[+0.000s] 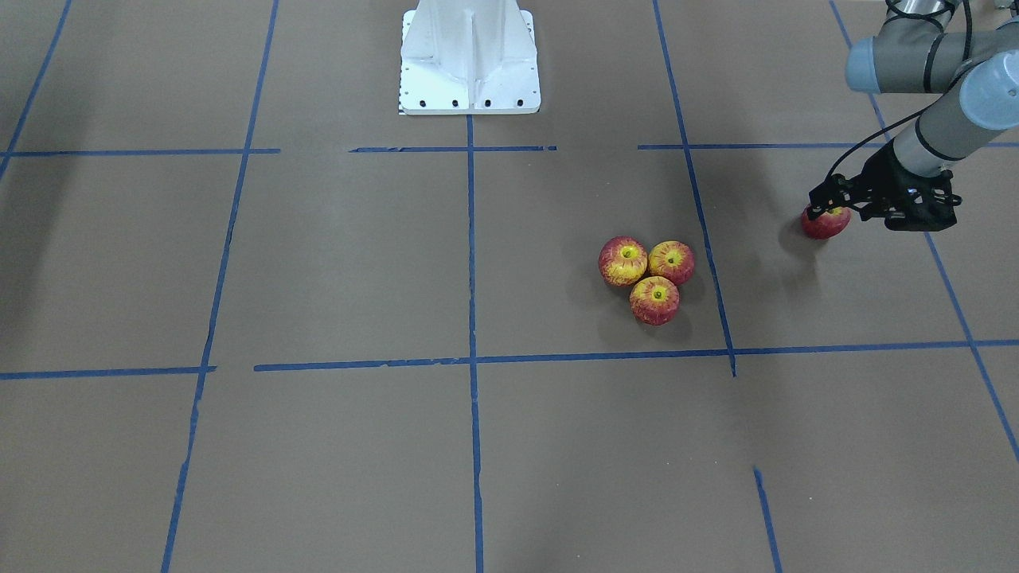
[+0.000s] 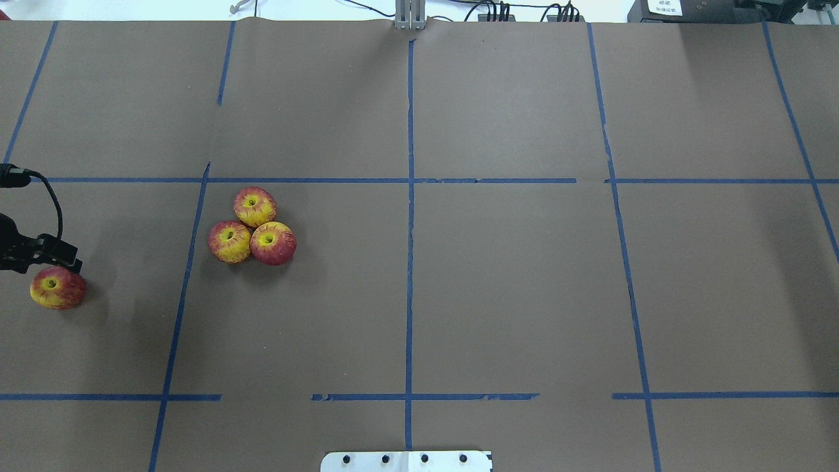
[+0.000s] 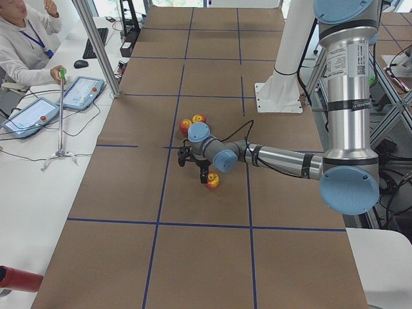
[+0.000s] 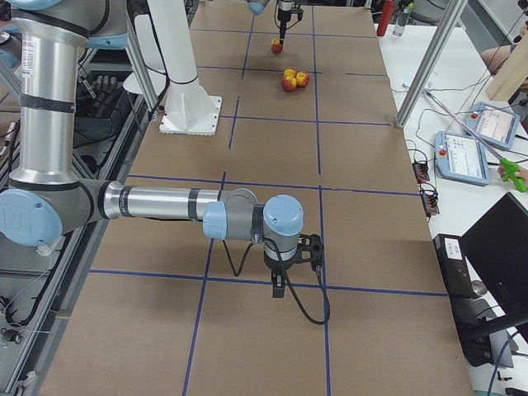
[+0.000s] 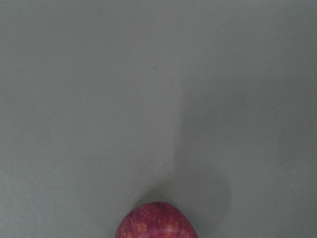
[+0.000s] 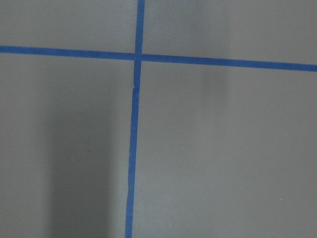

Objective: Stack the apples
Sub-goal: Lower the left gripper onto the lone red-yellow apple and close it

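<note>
Three apples (image 1: 654,300) lie touching in a tight triangle on the brown table, also seen in the overhead view (image 2: 255,206). A fourth apple (image 1: 825,224) rests alone near the table's left end, also in the overhead view (image 2: 58,288) and at the bottom edge of the left wrist view (image 5: 156,222). My left gripper (image 1: 829,204) hangs just over this apple, its jaws apparently open around the top. My right gripper (image 4: 285,279) shows only in the exterior right view, well above bare table far from the apples. It is open.
The white robot base (image 1: 470,56) stands at the table's middle rear edge. Blue tape lines (image 2: 409,262) divide the brown surface into squares. Control tablets (image 3: 80,92) and a seated operator (image 3: 22,35) are beside the table's far side.
</note>
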Controlling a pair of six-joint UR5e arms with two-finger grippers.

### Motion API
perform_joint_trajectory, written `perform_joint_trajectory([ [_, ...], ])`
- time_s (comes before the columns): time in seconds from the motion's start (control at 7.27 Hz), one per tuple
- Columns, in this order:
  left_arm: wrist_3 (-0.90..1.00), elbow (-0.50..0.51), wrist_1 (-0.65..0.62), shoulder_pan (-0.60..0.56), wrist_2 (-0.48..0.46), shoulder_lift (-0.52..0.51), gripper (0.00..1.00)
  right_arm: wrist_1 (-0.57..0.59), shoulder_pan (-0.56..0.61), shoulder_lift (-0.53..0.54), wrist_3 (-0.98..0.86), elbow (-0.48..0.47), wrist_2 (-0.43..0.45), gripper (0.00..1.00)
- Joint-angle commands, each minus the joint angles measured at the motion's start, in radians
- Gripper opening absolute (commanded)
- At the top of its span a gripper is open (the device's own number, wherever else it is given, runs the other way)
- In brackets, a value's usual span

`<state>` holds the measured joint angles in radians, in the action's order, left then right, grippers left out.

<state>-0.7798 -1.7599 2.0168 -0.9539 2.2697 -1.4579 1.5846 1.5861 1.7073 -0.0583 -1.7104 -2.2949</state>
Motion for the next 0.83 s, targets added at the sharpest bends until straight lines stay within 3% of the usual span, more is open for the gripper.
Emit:
perform_joint_trajectory([
  [0.0,-0.054,0.014,0.000,0.047,-0.019,0.002,1.00,0.000,0.000,0.000,0.000,0.000,0.000,1.00],
  [0.14,-0.061,0.014,0.000,0.056,-0.056,0.002,1.00,0.000,0.000,0.000,0.000,0.000,0.000,1.00],
  [0.69,-0.062,-0.001,-0.003,0.058,-0.058,0.031,1.00,0.000,0.000,0.000,0.000,0.000,0.000,1.00],
])
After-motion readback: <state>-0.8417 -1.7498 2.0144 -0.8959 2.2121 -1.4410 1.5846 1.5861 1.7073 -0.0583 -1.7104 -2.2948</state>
